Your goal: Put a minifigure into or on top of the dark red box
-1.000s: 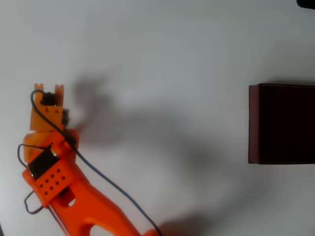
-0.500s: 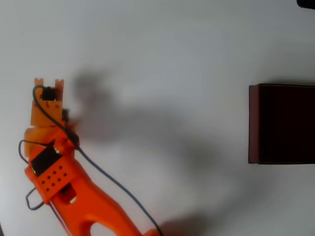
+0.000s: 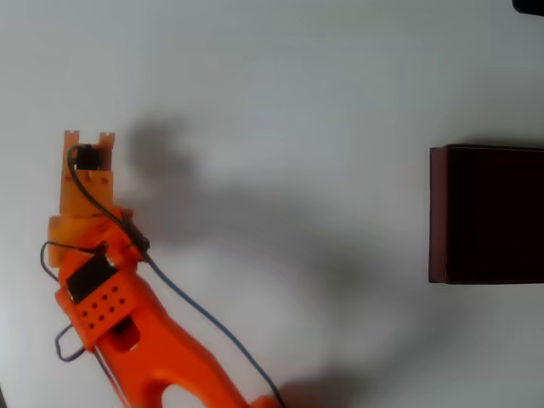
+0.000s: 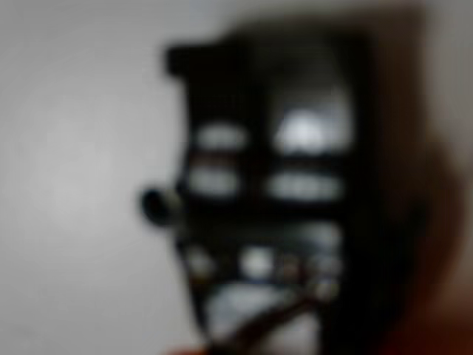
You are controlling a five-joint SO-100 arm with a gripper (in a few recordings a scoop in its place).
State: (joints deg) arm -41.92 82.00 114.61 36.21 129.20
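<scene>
No readable writing anywhere. Plain white table [image 3: 297, 76], shadowed mid-frame. Orange gripper [image 3: 85, 149] at overhead left, finger state impossible to tell. Dark red box [image 3: 486, 214] at right edge. Blurred dark minifigure [image 4: 266, 214] close in wrist view.

Dark red box [image 3: 438, 212] cut off at the overhead view's right edge; blurred black shape [image 4: 266, 200] up close in the wrist view.

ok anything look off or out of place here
Nothing is spilled or damaged. The dark red box sits square at the right edge of the overhead view, partly cut off. The one oddity is the wrist view, where a dark lumpy shape is too blurred to identify.
</scene>
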